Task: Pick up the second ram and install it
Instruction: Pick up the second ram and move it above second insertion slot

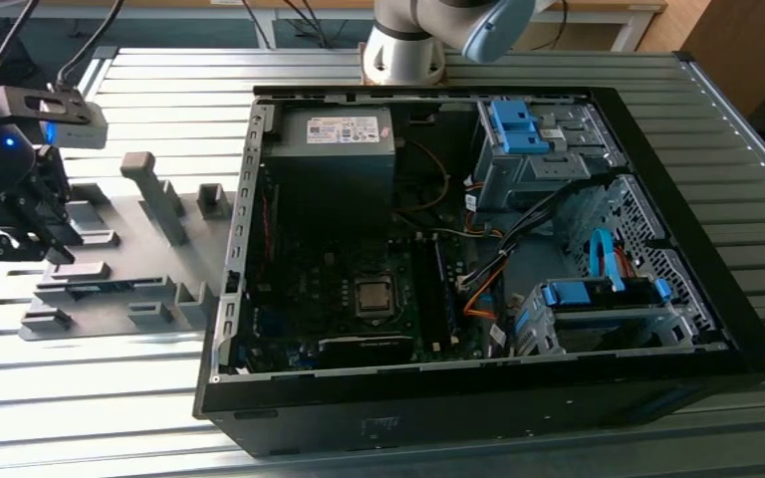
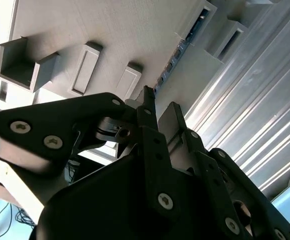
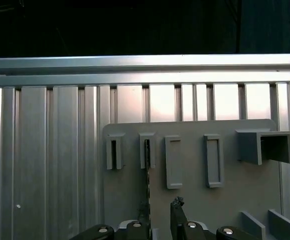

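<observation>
The second ram (image 3: 147,182) stands on its long edge in the slots of a grey fixture plate (image 3: 234,200), so I see it as a thin dark line. In the second wrist view the ram (image 2: 173,60) runs along the plate toward my fingers. My gripper (image 3: 159,216) is open at the near end of the stick, which lies close beside one fingertip (image 3: 139,227). The two black fingers (image 2: 147,107) stand apart with a clear gap. In the exterior view the gripper (image 1: 48,245) hangs over the plate (image 1: 130,249) at that view's left.
An open black computer case (image 1: 701,329) lies at the exterior view's right of the plate, with the motherboard (image 1: 376,299), grey power supply (image 1: 336,149) and blue drive-bay clips (image 1: 516,124) inside. Grey fixture blocks (image 1: 156,194) rise from the plate. Everything rests on a slatted aluminium table (image 1: 91,418).
</observation>
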You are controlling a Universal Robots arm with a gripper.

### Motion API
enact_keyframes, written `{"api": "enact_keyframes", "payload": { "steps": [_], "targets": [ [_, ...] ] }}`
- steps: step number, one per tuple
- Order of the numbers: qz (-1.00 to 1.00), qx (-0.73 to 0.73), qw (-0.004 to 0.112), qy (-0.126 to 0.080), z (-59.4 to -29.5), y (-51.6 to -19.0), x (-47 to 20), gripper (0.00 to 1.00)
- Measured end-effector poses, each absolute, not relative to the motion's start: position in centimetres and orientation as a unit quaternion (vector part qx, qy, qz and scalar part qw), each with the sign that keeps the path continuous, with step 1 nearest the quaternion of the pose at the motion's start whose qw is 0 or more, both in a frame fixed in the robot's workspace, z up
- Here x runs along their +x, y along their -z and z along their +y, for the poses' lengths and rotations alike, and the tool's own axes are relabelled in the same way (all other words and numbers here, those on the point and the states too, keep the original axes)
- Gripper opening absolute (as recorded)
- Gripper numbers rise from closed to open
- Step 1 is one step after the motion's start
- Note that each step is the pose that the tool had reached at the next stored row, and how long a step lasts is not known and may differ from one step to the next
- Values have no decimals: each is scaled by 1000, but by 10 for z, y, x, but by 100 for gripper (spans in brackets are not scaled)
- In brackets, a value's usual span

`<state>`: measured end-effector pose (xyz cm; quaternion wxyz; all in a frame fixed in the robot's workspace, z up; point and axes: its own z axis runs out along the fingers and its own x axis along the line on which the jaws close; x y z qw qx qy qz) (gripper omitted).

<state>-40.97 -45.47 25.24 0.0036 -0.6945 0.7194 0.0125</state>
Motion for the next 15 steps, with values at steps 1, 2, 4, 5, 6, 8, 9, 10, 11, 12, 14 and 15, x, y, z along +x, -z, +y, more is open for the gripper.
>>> {"api": "enact_keyframes", "payload": {
  "steps": [1,2,4,5,6,8,9,10,11,12,14,15],
  "targets": [
    [719,-694,4,-13,-455,-251,-410,31],
    [719,-694,4,-12,-456,-250,-410,31],
    [719,-694,4,-13,-456,-247,-410,31],
    [719,-694,4,-12,-457,-246,-410,31],
    [719,-694,4,-12,-457,-245,-410,31],
    [719,-694,4,-13,-458,-242,-410,31],
    [719,-694,4,-13,-458,-241,-410,31],
    [719,-694,4,-13,-458,-240,-410,31],
    [719,-694,4,-12,-458,-240,-410,31],
    [719,-694,4,-13,-458,-239,-410,31],
    [719,-694,3,-13,-458,-238,-410,31],
    [719,-694,3,-13,-458,-238,-410,31]
  ]
}}
